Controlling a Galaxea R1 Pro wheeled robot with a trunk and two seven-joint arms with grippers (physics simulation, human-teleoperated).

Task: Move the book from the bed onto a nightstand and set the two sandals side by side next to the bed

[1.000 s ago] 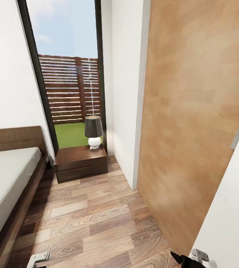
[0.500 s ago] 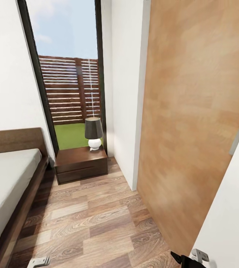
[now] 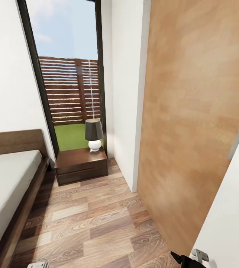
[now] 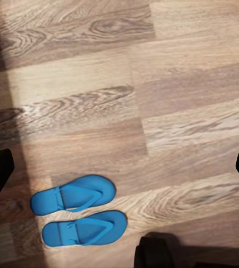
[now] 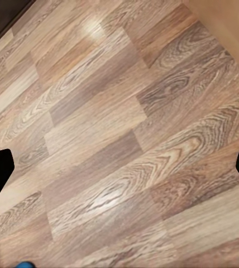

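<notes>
The two sandals [image 4: 73, 195] [image 4: 85, 229] are bright blue flip-flops lying side by side on the wood plank floor. My left gripper [image 4: 119, 170] hangs above them, open and holding nothing. My right gripper [image 5: 119, 167] is also open, over bare floor, with a sliver of blue sandal [image 5: 24, 264] at the picture's edge. In the head view the bed [image 3: 4, 186] lies at the left with a bare pale mattress. The nightstand [image 3: 81, 165] stands beyond its headboard, under the window. The book is out of view. Both grippers [image 3: 37, 265] [image 3: 193, 257] peek in at the bottom edge.
A dark-shaded lamp [image 3: 93, 134] with a white base stands on the nightstand. A light wooden door [image 3: 193, 123] and a white wall corner [image 3: 125, 111] close the right side. Plank floor [image 3: 89, 219] runs between bed and door. A dark shape [image 4: 153, 254] sits near the sandals.
The head view has shifted slightly, so the camera moved. My left gripper has sunk toward the bottom edge of that view. The right gripper holds its place.
</notes>
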